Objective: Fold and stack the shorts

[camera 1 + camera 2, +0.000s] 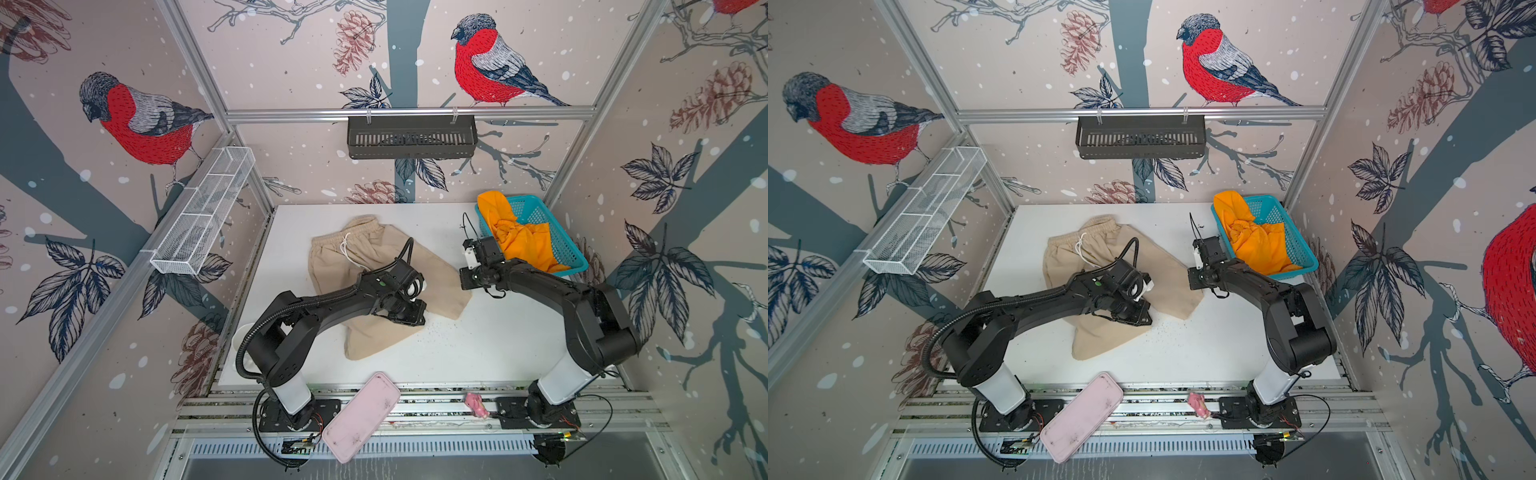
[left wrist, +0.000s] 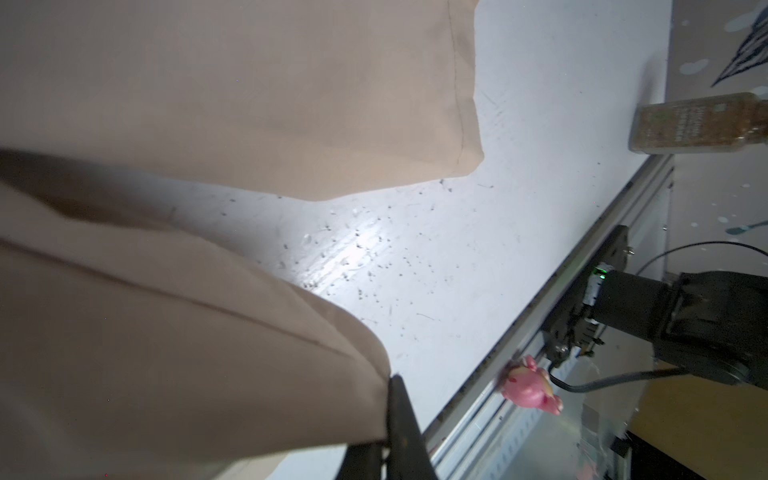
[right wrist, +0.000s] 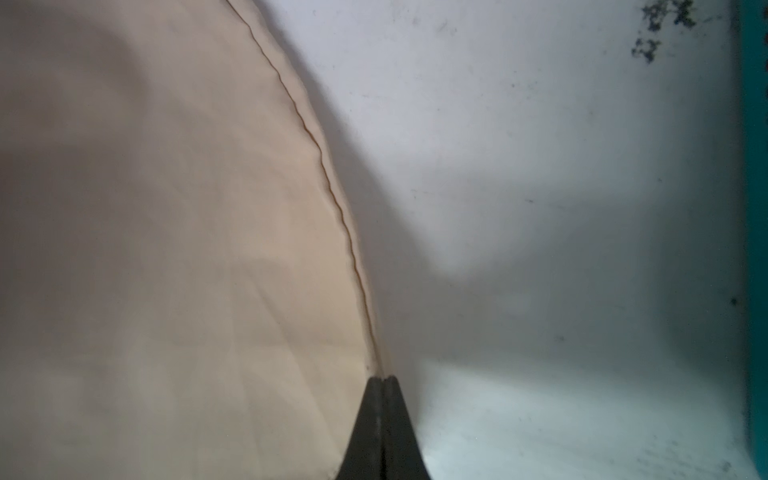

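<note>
Left wrist view shows the left claw (image 2: 384, 453) closed tight on a fold of the beige shorts (image 2: 166, 332). The cloth comes right down to its black tips. Past it, one leg of the shorts lies flat on the white table (image 2: 519, 249). Tiny dark crumbs (image 2: 365, 257) are sprinkled beside that leg. A little pink toy (image 2: 530, 388) sits on the metal rail (image 2: 582, 266) at the table's edge. A jar of brown bits (image 2: 698, 124) is near the table's edge by the wall.

In the right wrist view, the right claw (image 3: 383, 380) is squeezed shut too. The stitched edge of the beige shorts runs straight into its tips, so it pinches that edge.

In both top views, the beige shorts (image 1: 365, 266) (image 1: 1100, 257) are spread out in the middle of the table. The stretchy waist and its white string (image 1: 347, 249) are toward the back wall, and the legs point to the front. The left claw (image 1: 405, 318) is at the inner corner of the left leg's hem, a little above the table. The right claw (image 1: 468, 282) is at the outer edge of the other leg.

The orange shorts (image 1: 519, 245) are bunched up in the teal basket (image 1: 536, 212) in the back right corner. One part hangs over the basket's rim. They are apart from the beige shorts.

A flat pink case (image 1: 360, 415) lies across the front rail between the two arm bases.
</note>
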Tool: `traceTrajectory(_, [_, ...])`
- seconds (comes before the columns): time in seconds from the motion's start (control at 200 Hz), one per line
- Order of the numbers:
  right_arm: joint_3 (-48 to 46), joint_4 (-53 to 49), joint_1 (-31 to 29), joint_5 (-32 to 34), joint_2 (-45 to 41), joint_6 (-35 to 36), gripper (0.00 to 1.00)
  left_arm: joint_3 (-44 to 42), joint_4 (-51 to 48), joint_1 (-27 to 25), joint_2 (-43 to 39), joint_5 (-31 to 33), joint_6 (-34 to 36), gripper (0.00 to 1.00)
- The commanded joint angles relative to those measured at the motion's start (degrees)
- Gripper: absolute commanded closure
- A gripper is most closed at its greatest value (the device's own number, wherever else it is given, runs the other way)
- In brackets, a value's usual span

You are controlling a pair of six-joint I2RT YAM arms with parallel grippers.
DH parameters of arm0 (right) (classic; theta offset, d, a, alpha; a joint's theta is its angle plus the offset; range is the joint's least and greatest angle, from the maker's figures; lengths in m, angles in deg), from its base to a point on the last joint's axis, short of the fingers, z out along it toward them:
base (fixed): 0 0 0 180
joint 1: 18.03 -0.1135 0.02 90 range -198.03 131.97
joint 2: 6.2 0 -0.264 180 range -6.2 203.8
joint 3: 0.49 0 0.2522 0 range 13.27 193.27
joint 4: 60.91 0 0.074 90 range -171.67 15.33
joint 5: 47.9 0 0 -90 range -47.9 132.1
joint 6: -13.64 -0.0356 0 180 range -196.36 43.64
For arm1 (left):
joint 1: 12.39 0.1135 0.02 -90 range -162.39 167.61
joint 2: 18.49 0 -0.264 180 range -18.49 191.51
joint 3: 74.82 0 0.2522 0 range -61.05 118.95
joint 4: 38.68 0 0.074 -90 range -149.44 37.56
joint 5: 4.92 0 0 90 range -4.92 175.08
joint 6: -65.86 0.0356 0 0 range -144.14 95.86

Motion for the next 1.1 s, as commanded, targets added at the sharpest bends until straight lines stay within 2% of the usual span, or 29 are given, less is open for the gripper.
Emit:
traceTrajectory(0.0, [-0.5,-5.6,0.84,0.8,-2.07,0.46,0.89,3.22,-4.09,-0.08,2.02,-6.89,3.66,0.87])
traceTrajectory(0.05, [-1.46,-4.69,1.91,0.73,-2.65,0.46,0.86,3.98,-4.54,-0.05,2.24,-5.59,4.0,0.41])
traceTrajectory(0.055, [-1.53,-4.59,2.01,0.65,-2.62,0.51,0.86,4.16,-4.62,-0.05,2.24,-5.46,4.05,0.34])
traceTrajectory(0.065, [-1.61,-4.52,2.25,0.63,-2.66,0.58,0.85,4.34,-4.79,-0.01,2.18,-5.18,4.26,0.12])
traceTrajectory(0.075, [-1.67,-4.44,2.57,0.64,-2.61,0.58,0.85,4.59,-5.08,0.02,2.16,-4.9,4.45,0.05])
traceTrajectory(0.085, [-1.64,-4.35,2.79,0.65,-2.6,0.6,0.84,4.89,-5.39,0.08,2.11,-4.45,4.63,0.03])
traceTrajectory(0.13, [-1.22,-4.04,3.51,0.95,-2.79,0.85,0.74,7.19,-8.04,0.74,2.01,-1.59,5.97,0.02])
traceTrajectory(0.205, [-0.05,-2.3,3.52,0.85,-3.99,1.74,0.65,11.12,-11.03,3.09,0.7,3.09,7.68,0.02])
traceTrajectory(0.27, [1.35,0.11,2.91,-0.75,-5.13,2.28,0.55,13.94,-11.71,6.93,-1.15,6.22,8.7,0.02])
traceTrajectory(0.315, [2.25,1.96,2.06,-1.93,-5.43,2.74,0.49,15.87,-12.08,9.35,-2.26,11.1,9.43,0.02])
traceTrajectory(0.37, [3.38,4.12,-0.16,-3.29,-4.56,4.34,0.42,18.25,-12.71,12.12,-2.74,19.12,9.75,0.02])
traceTrajectory(0.42, [5.35,4.55,-3.42,-1.9,-2.66,5.59,0.39,18.88,-11.72,14.84,-3.09,25.41,9.68,0.02])
traceTrajectory(0.485, [8.23,5.07,-8.65,0.19,0.73,7.4,0.38,18.59,-9.89,18.62,-3.74,29.53,8.92,0.02])
traceTrajectory(0.635, [15.08,11.08,-16.79,-0.9,9.93,8.77,0.35,8.82,2.12,28.59,-9.68,26.8,5.45,0.02])
traceTrajectory(0.71, [19.91,13.44,-17.93,-1.27,15.31,8.82,0.33,0.63,12.23,33.63,-12.68,25.18,3.41,0.02])
traceTrajectory(0.755, [23.33,13.94,-17.66,-1.35,18.64,8.34,0.33,-2.33,15.39,35.47,-13.43,26.82,3.18,0.02])
traceTrajectory(0.82, [28.79,13.69,-17.04,-0.99,23.26,7.62,0.33,-3.68,16.3,36.24,-12.91,32.29,3.08,0.02])
traceTrajectory(0.87, [32.5,13.48,-16.7,-0.78,26.37,7.45,0.32,-3.87,17.45,36.25,-11.86,33.31,4.46,0.02])
traceTrajectory(1.02, [43.86,11.92,-16.6,-1.75,35.42,8.02,0.31,-0.82,18.74,36.24,-7.03,27.74,7.46,0.02])
traceTrajectory(1.095, [47.69,9.86,-16.45,-1.34,38.33,7.14,0.32,0.39,22.72,36.24,-3.42,19.41,12.84,0.02])
